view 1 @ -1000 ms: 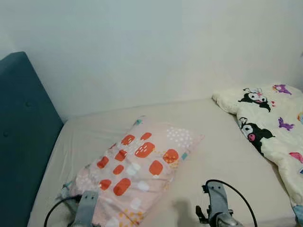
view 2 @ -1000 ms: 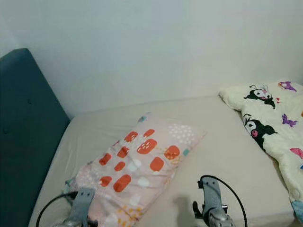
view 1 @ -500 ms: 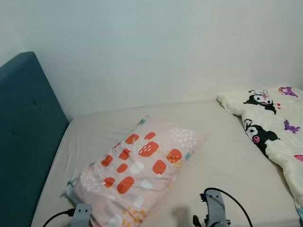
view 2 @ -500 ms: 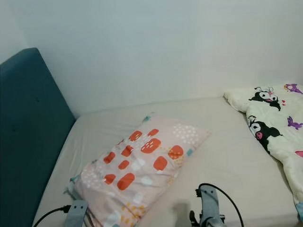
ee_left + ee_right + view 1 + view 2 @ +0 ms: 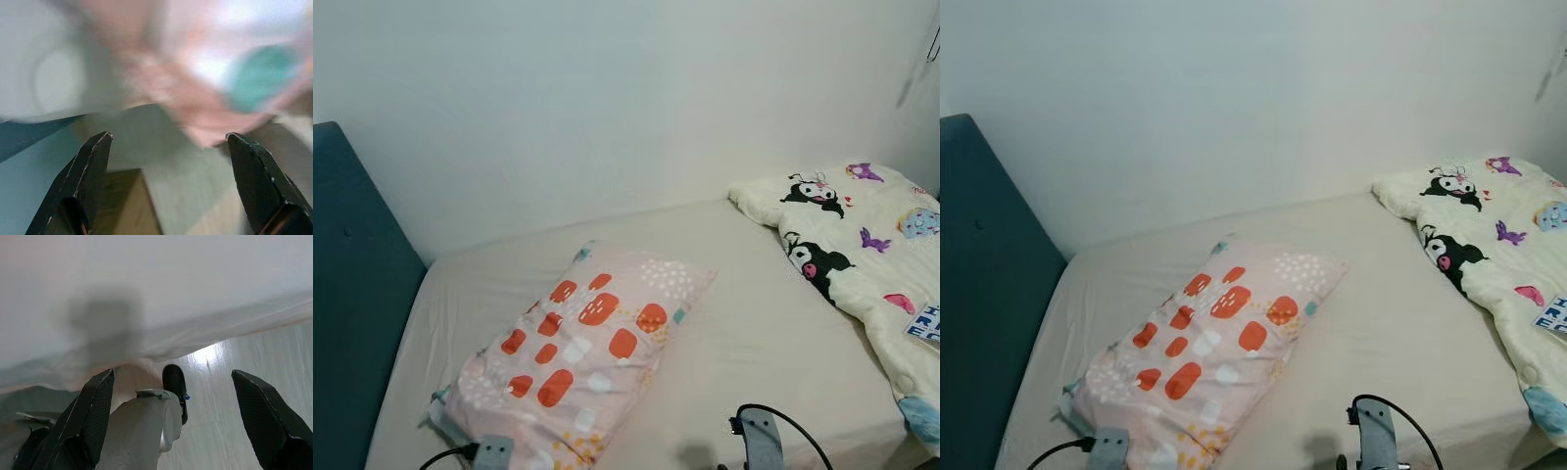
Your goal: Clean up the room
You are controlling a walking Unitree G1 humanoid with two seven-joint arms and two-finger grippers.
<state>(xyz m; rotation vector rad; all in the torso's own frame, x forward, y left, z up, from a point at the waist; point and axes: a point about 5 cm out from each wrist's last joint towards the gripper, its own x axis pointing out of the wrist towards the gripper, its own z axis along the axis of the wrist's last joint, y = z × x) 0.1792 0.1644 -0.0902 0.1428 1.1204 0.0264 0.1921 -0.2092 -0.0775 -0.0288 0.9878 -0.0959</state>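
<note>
A pink pillow [image 5: 573, 356] with orange and white spots lies slantwise on the bed's beige sheet [image 5: 764, 343], near the teal headboard [image 5: 352, 323]. A cream cartoon-print quilt [image 5: 862, 264] is bunched at the right end of the bed. Both arms sit low at the front edge: the left wrist [image 5: 492, 453] by the pillow's near corner, the right wrist [image 5: 759, 441] over bare sheet. In the left wrist view my left gripper [image 5: 168, 183] is open before blurred pink fabric. In the right wrist view my right gripper [image 5: 178, 423] is open at the mattress edge.
A white wall [image 5: 626, 108] runs behind the bed. The right wrist view looks down past the sheet's edge onto pale wood floor [image 5: 244, 431] and the robot's own silver leg [image 5: 142, 431] with a black foot [image 5: 175, 389]. A blue quilt patch [image 5: 922, 423] hangs at the right corner.
The camera has turned right, so the whole scene slid left and more quilt shows. Both arms have sunk lower in the picture. The pillow and quilt lie as before.
</note>
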